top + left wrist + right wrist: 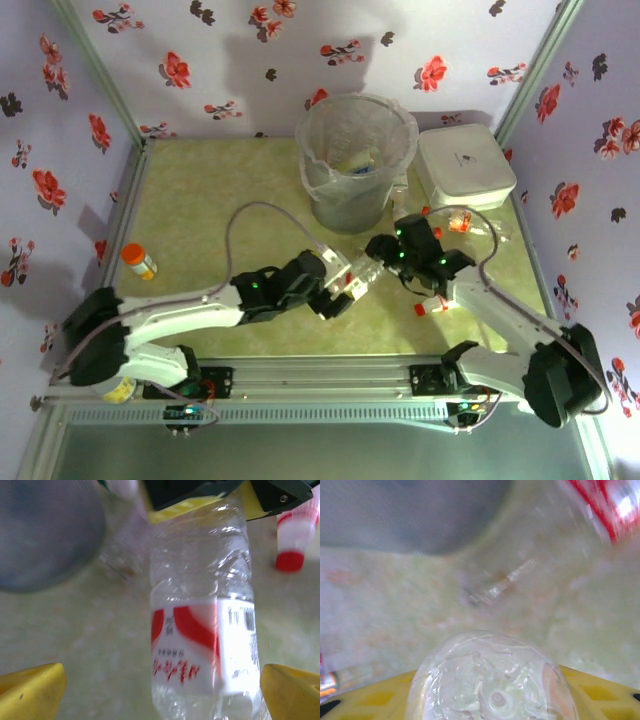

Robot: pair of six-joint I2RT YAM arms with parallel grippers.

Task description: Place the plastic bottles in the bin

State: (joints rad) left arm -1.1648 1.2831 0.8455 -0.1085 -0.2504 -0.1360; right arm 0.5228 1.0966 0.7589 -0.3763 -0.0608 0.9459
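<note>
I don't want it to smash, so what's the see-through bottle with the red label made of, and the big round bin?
The bottle looks like thin clear plastic, glossy: you can see through it, and its wall has ridges and dents. The bin looks like fine dark grey mesh, probably metal, duller; a thin clear bag, probably plastic film, crinkles over its rim.

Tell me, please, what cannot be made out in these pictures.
- Neck of the middle bottle: left wrist view, cut off by the lower edge.
- Grip of the right pincer: right wrist view, the bottle's base hides the pads, so contact is unclear.
- Contents of the bin: top view, too small and hazy.
- Label of another bottle: right wrist view, blurred, cut by the corner.
</note>
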